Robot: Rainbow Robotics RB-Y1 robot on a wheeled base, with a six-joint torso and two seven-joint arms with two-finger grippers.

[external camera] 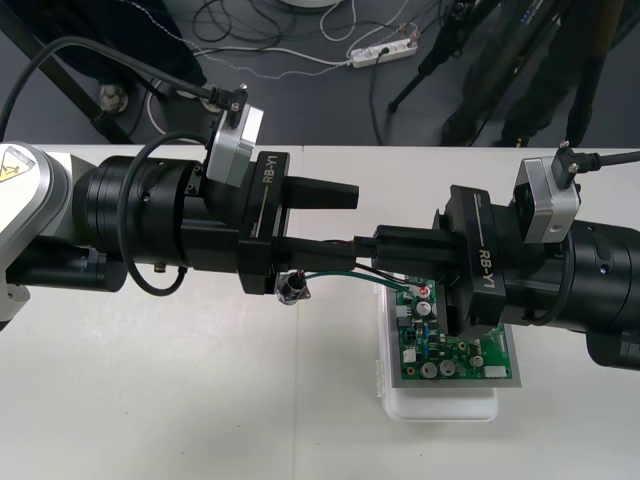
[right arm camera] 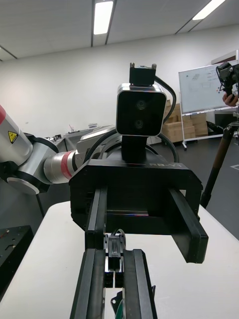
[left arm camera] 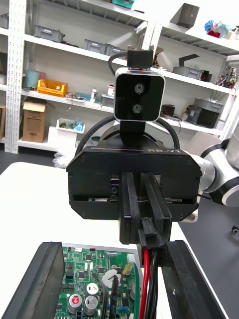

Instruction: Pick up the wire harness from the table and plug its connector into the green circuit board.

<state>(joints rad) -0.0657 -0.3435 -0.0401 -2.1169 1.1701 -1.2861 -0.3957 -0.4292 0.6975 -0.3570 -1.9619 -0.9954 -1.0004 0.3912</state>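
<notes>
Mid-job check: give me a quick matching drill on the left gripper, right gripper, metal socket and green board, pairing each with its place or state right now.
Things:
1. left gripper
2. right gripper
3. metal socket
4. green circuit board

Places or states:
A. on the white base, partly under the right gripper
B. jaws shut on the black plug
C. jaws open, standing wide apart
D. at the end of the green wire, beside the left gripper's body

Pairs: 1-C, 2-B, 3-D, 4-A.
</notes>
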